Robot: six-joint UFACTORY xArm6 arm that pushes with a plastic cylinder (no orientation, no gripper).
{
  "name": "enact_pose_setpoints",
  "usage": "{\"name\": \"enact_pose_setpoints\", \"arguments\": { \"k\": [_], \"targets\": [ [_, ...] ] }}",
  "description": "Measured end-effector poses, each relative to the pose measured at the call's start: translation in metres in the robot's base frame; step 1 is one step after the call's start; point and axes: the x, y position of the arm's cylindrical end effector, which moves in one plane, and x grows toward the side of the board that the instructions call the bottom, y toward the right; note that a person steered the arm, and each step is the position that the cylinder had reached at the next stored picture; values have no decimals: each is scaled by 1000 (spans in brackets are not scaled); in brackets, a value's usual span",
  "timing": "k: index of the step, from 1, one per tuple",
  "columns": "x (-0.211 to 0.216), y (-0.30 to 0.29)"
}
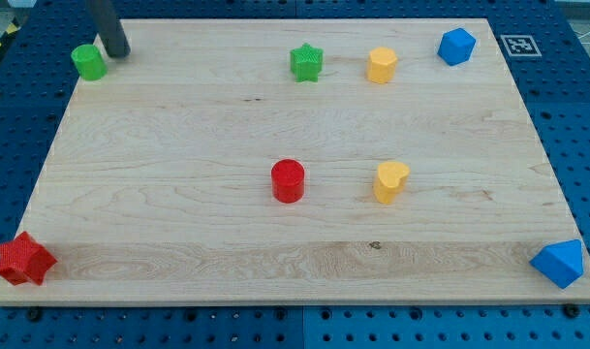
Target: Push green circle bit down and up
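At the upper left of the frame, the dark rod comes down from the top edge, leaning slightly so that its lower end sits further right than where it enters the view, and my tip (119, 53) rests on the wooden tabletop (178, 242) just to the upper right of the green circle (88, 62) — very close, though whether it actually touches the block cannot be told from this angle. The end effector is only this plain rod, so it neither opens nor closes and it grips nothing. That green circle stands near the board's upper left corner, close to the left edge. Along the same upper strip, well to the right, sit a green star (306, 63), a yellow cylinder-like block (381, 65) just beside it, and a blue angular block (456, 46) near the upper right corner. Around the middle of the frame a red cylinder (288, 180) and a yellow heart-like block (391, 181) stand side by side but apart. A red star (24, 260) lies at the lower left corner — overhanging the edge a little — and a blue angular block (559, 263) sits at the lower right corner. Blue pegboard (14, 145) surrounds the board.
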Motion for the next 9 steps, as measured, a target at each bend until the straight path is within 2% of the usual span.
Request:
{"name": "enact_pose_setpoints", "arguments": {
  "k": [1, 2, 6, 7, 8, 9],
  "targets": [
    [-39, -22],
    [-38, -39],
    [-10, -39],
    [56, -39],
    [75, -40],
    [118, -38]
  ]
}}
